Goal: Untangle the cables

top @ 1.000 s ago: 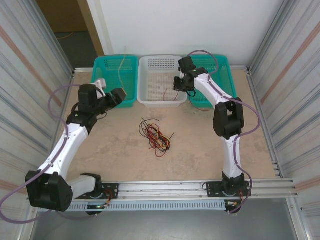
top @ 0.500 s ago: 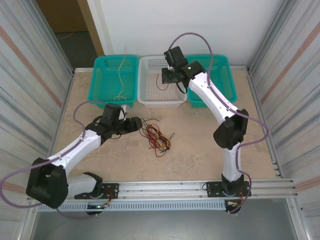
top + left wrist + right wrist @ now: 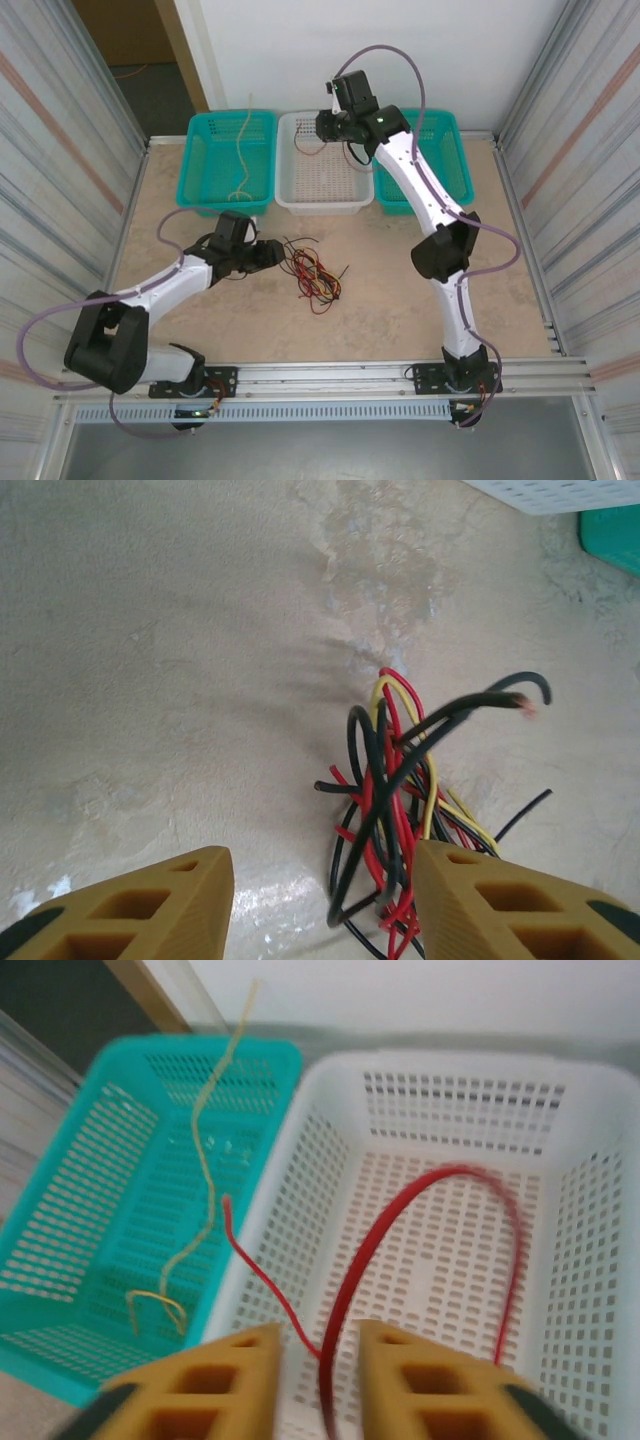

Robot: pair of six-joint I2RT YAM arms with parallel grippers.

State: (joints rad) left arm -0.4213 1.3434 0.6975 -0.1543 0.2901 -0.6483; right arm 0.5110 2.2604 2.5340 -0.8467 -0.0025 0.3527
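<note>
A tangle of red, yellow and black cables [image 3: 310,272] lies on the table's middle. My left gripper [image 3: 275,252] sits low just left of it, open. In the left wrist view the tangle [image 3: 400,800] lies between and ahead of the spread fingers, nearer the right one, and my left gripper [image 3: 325,880] holds nothing. My right gripper [image 3: 322,128] hovers over the white basket [image 3: 322,205], open. A single red cable [image 3: 440,1175] loops from the gap between the right gripper's [image 3: 320,1350] fingers into the basket, one end crossing the rim.
A teal basket [image 3: 200,150] at the back left holds a thin yellow cable [image 3: 243,150]. Another teal basket [image 3: 450,150] stands at the back right. Corrugated metal walls close in both sides, and a rail runs along the near edge.
My left arm swung from the left teal basket down to the tangle's left side. My right arm reached further back-left over the white basket with the red cable.
</note>
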